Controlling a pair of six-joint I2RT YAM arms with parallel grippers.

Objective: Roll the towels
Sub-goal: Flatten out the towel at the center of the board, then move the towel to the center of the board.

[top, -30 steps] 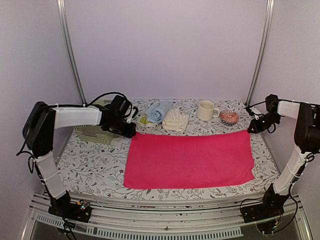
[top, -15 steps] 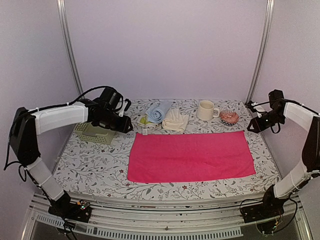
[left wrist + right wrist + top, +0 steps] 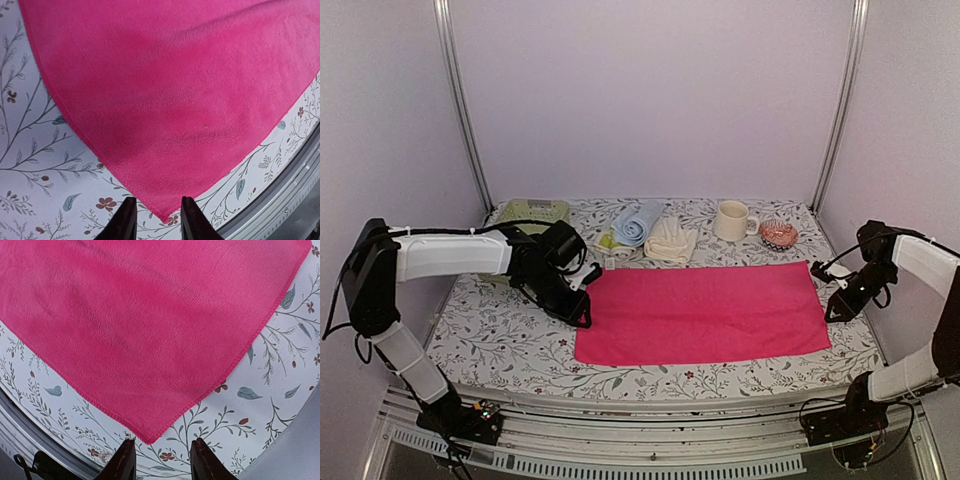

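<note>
The hot pink towel (image 3: 700,312) lies spread flat in the middle of the table. My left gripper (image 3: 586,318) hangs low at its near left corner. In the left wrist view the gripper (image 3: 157,222) is open, its fingers either side of the towel's corner (image 3: 162,212), gripping nothing. My right gripper (image 3: 837,310) is at the towel's right edge. In the right wrist view it (image 3: 162,459) is open just above the pink towel's near right corner (image 3: 148,436). At the back lie a rolled light blue towel (image 3: 636,222), a cream-white towel (image 3: 670,240) and a yellow-green towel (image 3: 608,241).
A pale green mesh basket (image 3: 532,212) stands at the back left, behind the left arm. A cream mug (image 3: 730,220) and a small red bowl (image 3: 779,235) stand at the back right. The table's metal front rail (image 3: 295,190) runs close to both near corners.
Both grippers left the towel's far corners, opened, and came toward me along its short edges to the near corners. The pink towel shifted slightly away and lies flat.
</note>
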